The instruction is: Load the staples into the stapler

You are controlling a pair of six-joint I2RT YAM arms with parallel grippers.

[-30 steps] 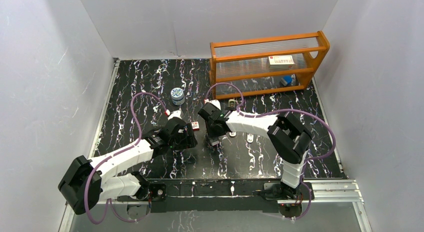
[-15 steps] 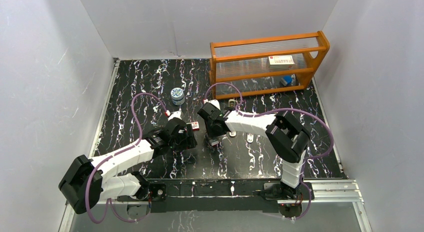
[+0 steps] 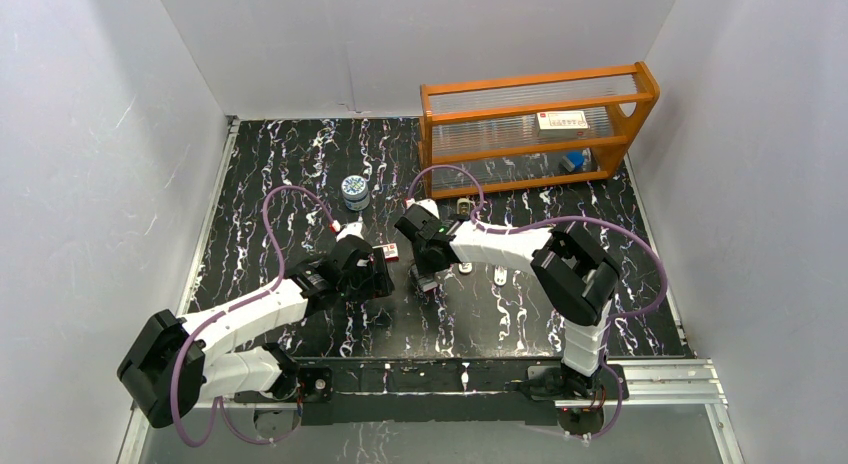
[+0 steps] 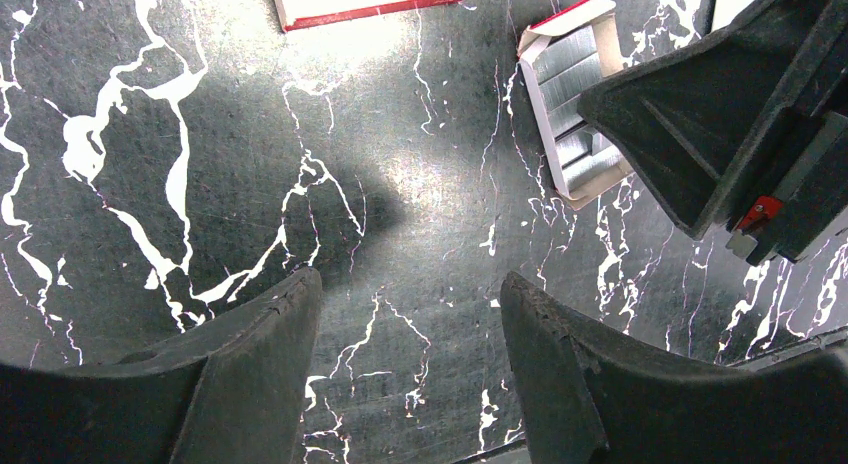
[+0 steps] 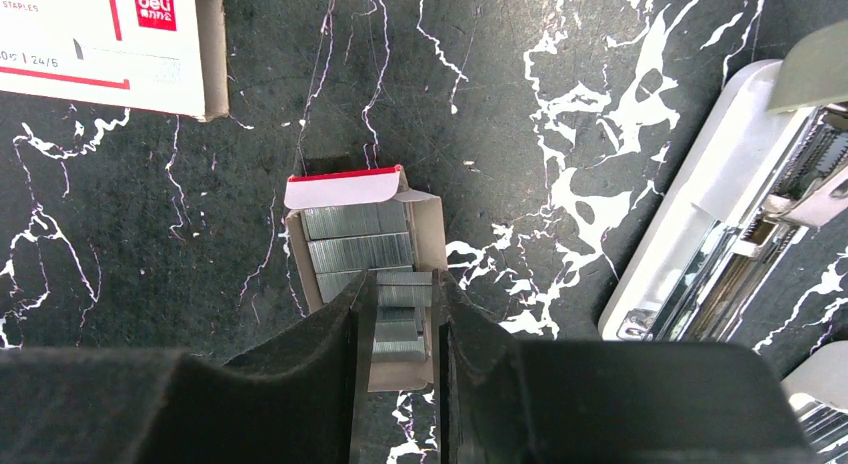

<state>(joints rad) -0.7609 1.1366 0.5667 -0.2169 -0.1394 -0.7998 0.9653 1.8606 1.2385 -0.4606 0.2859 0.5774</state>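
The staples (image 5: 355, 252) are silver ridged strips lying in an open cardboard tray with a red flap. My right gripper (image 5: 405, 284) reaches down into the tray, its jaws closed on one strip of staples. The stapler (image 5: 690, 224) lies opened to the right of the tray, its metal channel (image 5: 735, 274) exposed. In the top view the right gripper (image 3: 427, 279) is at the table's middle and the stapler (image 3: 499, 276) is just to its right. My left gripper (image 4: 410, 284) is open and empty above bare table, with the staples tray (image 4: 575, 84) a short way off.
A red-and-white staple box (image 5: 100, 44) lies beside the tray and also shows in the top view (image 3: 390, 251). A round blue-and-white tin (image 3: 354, 191) stands farther back. An orange rack (image 3: 540, 124) stands at the back right. White walls enclose the dark marbled table (image 3: 300, 164).
My right gripper has closed further over the staples tray. The left arm has barely moved.
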